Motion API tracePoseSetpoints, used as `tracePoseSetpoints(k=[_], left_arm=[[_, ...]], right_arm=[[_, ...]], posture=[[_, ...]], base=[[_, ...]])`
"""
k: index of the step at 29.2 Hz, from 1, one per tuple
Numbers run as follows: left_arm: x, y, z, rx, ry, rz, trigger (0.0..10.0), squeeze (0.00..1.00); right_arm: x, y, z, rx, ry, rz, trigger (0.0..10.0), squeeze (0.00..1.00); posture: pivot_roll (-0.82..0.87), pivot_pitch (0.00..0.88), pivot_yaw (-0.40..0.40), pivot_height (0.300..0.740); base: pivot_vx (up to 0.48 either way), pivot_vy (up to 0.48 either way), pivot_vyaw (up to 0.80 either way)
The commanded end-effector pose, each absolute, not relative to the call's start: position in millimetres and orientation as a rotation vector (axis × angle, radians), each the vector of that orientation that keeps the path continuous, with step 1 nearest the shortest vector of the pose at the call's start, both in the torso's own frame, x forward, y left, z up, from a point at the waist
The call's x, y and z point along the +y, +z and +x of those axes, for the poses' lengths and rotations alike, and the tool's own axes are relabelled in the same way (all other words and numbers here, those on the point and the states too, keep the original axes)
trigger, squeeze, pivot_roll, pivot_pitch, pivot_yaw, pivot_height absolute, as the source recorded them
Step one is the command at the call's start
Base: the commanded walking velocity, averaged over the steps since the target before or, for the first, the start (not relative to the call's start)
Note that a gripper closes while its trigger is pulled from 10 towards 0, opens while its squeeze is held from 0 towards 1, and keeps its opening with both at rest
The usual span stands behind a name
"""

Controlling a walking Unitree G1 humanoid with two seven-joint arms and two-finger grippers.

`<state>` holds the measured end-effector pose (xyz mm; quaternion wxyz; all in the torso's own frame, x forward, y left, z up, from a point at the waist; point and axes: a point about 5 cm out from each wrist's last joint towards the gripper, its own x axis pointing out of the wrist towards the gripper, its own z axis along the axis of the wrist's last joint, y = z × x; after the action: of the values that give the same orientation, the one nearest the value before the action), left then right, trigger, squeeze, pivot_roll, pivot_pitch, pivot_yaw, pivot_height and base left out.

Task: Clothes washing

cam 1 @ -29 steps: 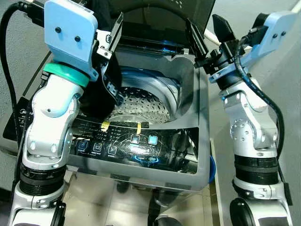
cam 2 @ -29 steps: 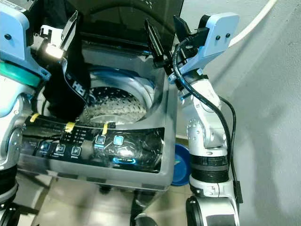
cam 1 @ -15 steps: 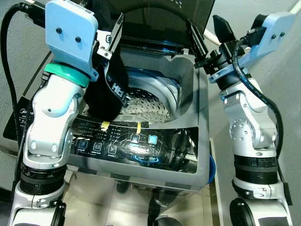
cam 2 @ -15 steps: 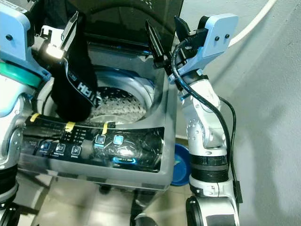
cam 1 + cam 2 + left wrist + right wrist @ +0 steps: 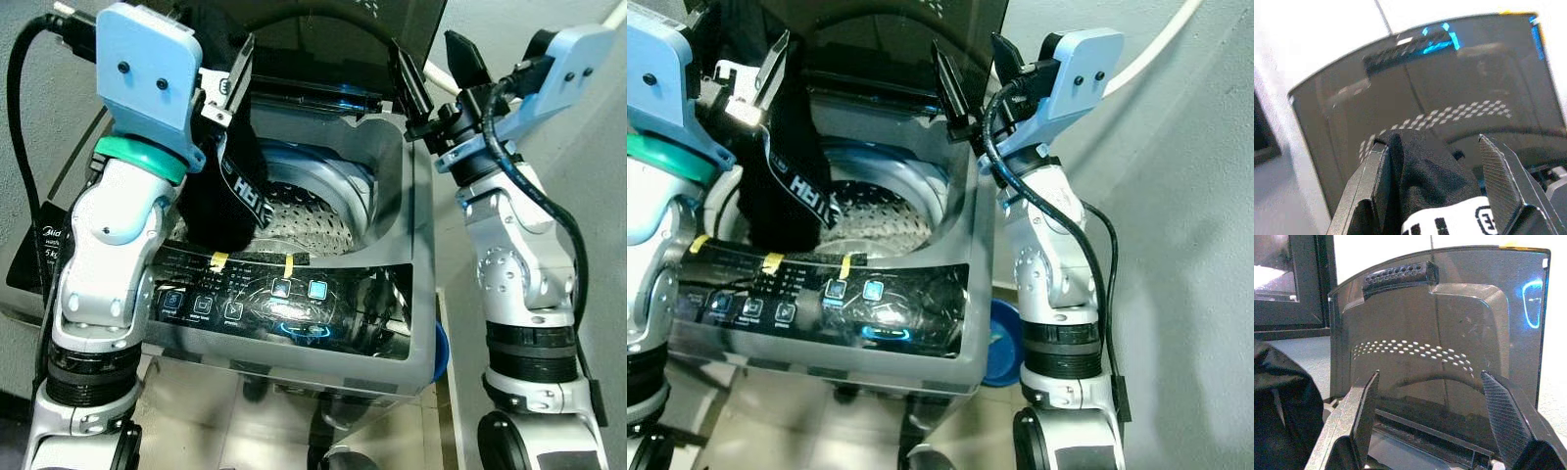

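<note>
left pincer [image 5: 1437, 188]: garment [image 5: 223, 186] being gripped above drum [image 5: 304, 220] | right pincer [image 5: 1435, 416]: being held released by washer [image 5: 392, 323] rear corner

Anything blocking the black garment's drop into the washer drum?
Nothing visible does. The left gripper holds the black garment over the left side of the open drum; its lower part hangs over the tub's left rim. The lid is up, and the right gripper hovers open beside the right rim.
</note>
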<state>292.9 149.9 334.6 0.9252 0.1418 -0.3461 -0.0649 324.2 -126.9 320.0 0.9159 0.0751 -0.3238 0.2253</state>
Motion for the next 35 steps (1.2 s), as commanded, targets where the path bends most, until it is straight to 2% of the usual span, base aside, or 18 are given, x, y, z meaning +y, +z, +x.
tracePoseSetpoints(k=[1, 7, 16, 35], left_arm=[[151.4, 334.6, 291.3, -0.711, -0.128, 0.278, 10.0, 0.00], [160.6, 327.7, 297.8, -0.658, -0.101, 0.203, 10.0, 0.00], [159.7, 326.0, 299.5, -0.646, -0.104, 0.187, 10.0, 0.00], [161.0, 324.0, 300.6, -0.639, -0.104, 0.187, 10.0, 0.00]], right_arm=[[-126.1, 317.2, 324.3, -0.662, 0.461, 0.154, 10.0, 0.00], [-123.9, 314.0, 325.7, -0.661, 0.444, 0.138, 10.0, 0.00], [-125.6, 308.0, 326.0, -0.646, 0.408, 0.133, 10.0, 0.00], [-120.4, 305.9, 326.3, -0.621, 0.422, 0.173, 10.0, 0.00]], posture=[[0.07, 0.094, -0.027, 0.740], [0.07, 0.091, -0.020, 0.740], [0.07, 0.088, -0.018, 0.740], [0.07, 0.085, -0.022, 0.740]], base=[[0.000, 0.000, 0.00], [0.000, 0.000, 0.00], [0.000, 0.000, 0.00], [-0.296, 0.000, 0.00]])
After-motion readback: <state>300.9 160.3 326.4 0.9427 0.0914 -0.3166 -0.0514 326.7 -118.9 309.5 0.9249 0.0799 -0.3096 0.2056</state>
